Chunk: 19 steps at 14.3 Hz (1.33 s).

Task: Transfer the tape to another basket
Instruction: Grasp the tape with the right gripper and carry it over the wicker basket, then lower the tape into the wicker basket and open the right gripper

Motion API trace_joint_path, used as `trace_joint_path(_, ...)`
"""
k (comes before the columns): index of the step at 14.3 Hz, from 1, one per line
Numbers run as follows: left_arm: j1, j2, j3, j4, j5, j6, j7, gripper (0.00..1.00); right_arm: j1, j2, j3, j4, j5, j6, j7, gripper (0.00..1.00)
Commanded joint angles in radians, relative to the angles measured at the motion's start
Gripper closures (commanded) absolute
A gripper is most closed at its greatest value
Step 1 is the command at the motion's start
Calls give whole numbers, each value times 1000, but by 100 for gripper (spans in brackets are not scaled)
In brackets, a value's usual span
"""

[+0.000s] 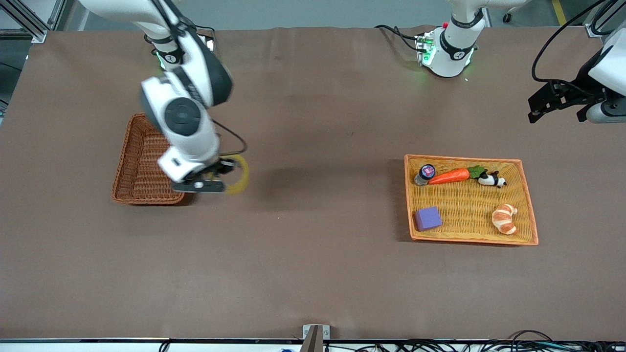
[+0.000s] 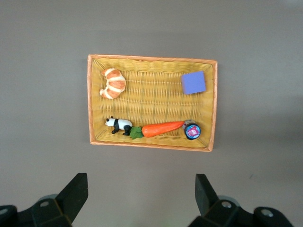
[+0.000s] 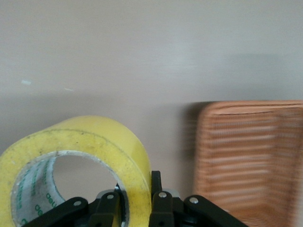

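Note:
My right gripper (image 1: pixel 226 175) is shut on the wall of the yellowish tape roll (image 1: pixel 239 174), one finger inside the ring and one outside, and holds it in the air over the table just beside the reddish-brown basket (image 1: pixel 138 161). In the right wrist view the tape (image 3: pixel 90 151) hangs roughly flat in the jaws, with the basket (image 3: pixel 251 161) beside it. My left gripper (image 1: pixel 547 103) is open and empty, up in the air at the left arm's end of the table; its fingers (image 2: pixel 75 191) frame bare table below.
A yellow-orange woven tray (image 1: pixel 528 215) lies toward the left arm's end, holding a purple cube (image 1: pixel 428 218), a croissant (image 1: pixel 504 218), a carrot (image 1: pixel 449 176), a toy panda (image 1: pixel 491 180) and a small round jar (image 1: pixel 425 173).

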Motion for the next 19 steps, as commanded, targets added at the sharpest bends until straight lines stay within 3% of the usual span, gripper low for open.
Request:
trace_joint_path(1,12,-53,-1,-57,-31,15,27,0,-43,-130,-111,-150,31,0,-237,100)
trace_joint_path(4,15,-56,0,-69,-35,24,27,0,-41,-241,-242,-358,42,99,-420,100)
trace_joint_path(7,15,-56,0,-74,-35,35,27,0,-40,-308,-349,-599,42,331,-552,99)
trace_joint_path(10,14,-53,0,-68,-35,40,26,0,-44,-313,-382,-748,42,519,-587,98)
trace_joint_path(14,14,-49,0,-68,-35,64,27,0,-46,-293,-466,-824,41,666,-676,98)
trace_joint_path(19,14,-49,0,-68,-35,63,27,0,-43,-226,-466,-833,42,744,-670,95)
